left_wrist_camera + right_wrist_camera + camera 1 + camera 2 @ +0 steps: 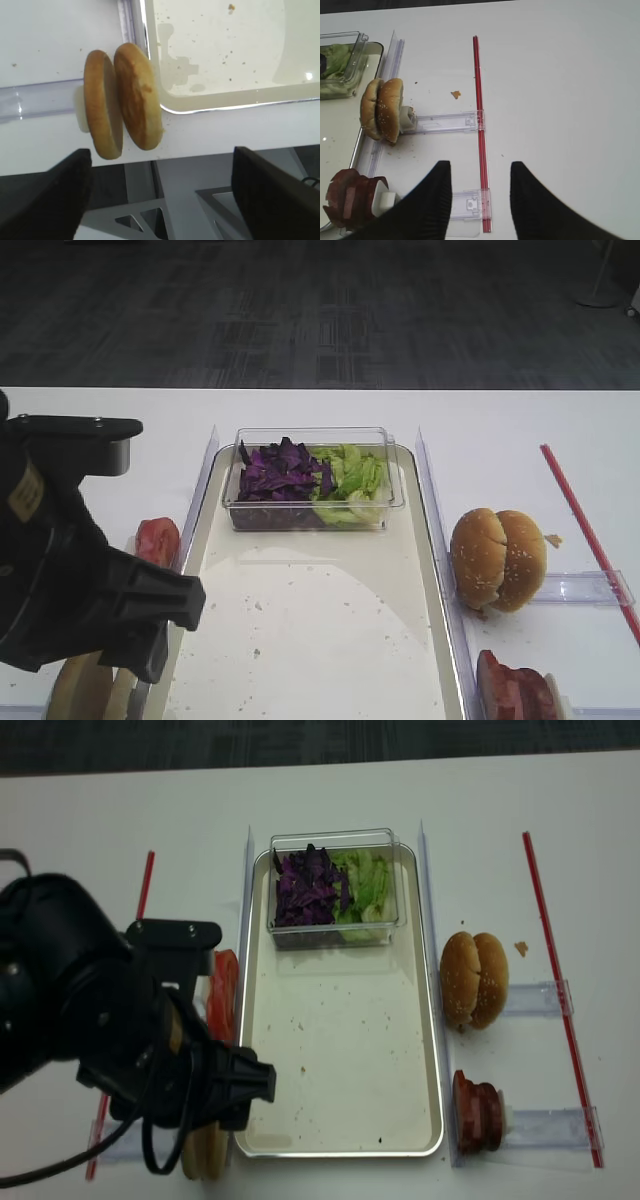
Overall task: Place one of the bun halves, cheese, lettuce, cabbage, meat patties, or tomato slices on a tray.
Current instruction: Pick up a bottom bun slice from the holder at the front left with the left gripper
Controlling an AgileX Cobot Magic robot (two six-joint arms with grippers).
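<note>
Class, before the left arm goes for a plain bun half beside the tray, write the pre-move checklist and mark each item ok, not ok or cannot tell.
1. Left gripper open, nothing between its fingers: ok.
2. Two flat seedless bun halves standing on edge ahead of it, in reach: ok.
3. Gripper lined up on one half only: not ok, both sit left of its centre.
4. Long cream tray with shiny metal rim has bare floor: ok.
5. Clear plastic box of purple cabbage and green lettuce kept to the far end: ok.
6. Right gripper open, away from tray: ok.
</note>
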